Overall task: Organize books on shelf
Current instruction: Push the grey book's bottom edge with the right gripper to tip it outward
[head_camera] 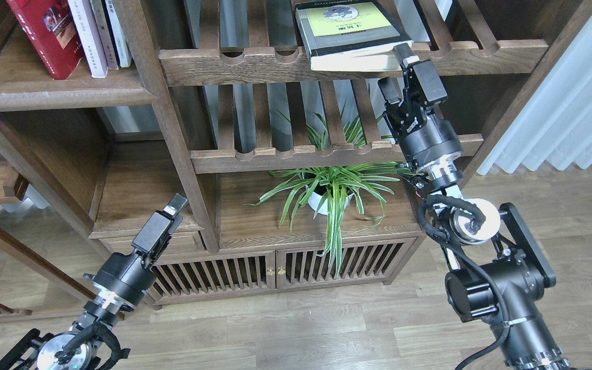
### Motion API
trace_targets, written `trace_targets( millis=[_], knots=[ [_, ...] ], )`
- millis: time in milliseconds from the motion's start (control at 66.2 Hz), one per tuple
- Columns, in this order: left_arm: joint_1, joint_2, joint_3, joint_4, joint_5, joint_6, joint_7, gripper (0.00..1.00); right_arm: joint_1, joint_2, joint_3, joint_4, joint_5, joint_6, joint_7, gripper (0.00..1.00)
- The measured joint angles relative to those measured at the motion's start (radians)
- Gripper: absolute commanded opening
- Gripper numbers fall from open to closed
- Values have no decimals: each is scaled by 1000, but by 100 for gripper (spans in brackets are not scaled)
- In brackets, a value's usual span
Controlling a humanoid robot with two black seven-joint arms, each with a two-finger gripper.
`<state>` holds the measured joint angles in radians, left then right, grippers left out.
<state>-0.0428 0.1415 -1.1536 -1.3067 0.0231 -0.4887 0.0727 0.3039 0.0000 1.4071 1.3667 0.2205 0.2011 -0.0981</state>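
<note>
right fingers [396, 72] parted at grey-black book [350, 33] corner (on slatted rack [255, 59]) | left fingers [175, 204] unclear, empty

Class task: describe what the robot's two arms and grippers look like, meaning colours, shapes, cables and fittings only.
Both arms are black, built from round cylindrical segments with silver rings. The right gripper and left gripper have boxy black fingers with dark tips. Black cables loop around a white disc-shaped joint on the right arm.

A dark wooden bookcase [183, 128] fills the upper half of the view, with slatted racks [327, 149] at 12 o'clock and slatted cabinet doors [275, 270] below centre. A spider plant [332, 190] in a white pot stands inside at centre. Pale wood-plank floor [558, 205] runs from 3 to 6 o'clock. White curtains [578, 103] hang at 2 o'clock.
</note>
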Motion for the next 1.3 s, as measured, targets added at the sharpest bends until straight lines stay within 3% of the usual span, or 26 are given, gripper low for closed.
trace_targets(
  millis=[242,936,1057,1223,1298],
  knots=[
    [-2,-2,-3,15,-3,0,-2,100,-3,0,-30,4,-1,18,0,94],
    [-8,-14,-7,21,-3,0,-1,100,101,0,-31,-9,-4,-151,0,90],
    [-8,-14,-7,22,-3,0,-1,100,109,0,-30,-9,-3,-171,1,79],
    [-9,-13,-13,24,-2,0,-1,100,109,0,-30,-9,-1,-171,1,51],
    [-10,-13,-16,25,-2,0,-1,100,106,0,-30,-9,0,-165,0,44]
  ],
)
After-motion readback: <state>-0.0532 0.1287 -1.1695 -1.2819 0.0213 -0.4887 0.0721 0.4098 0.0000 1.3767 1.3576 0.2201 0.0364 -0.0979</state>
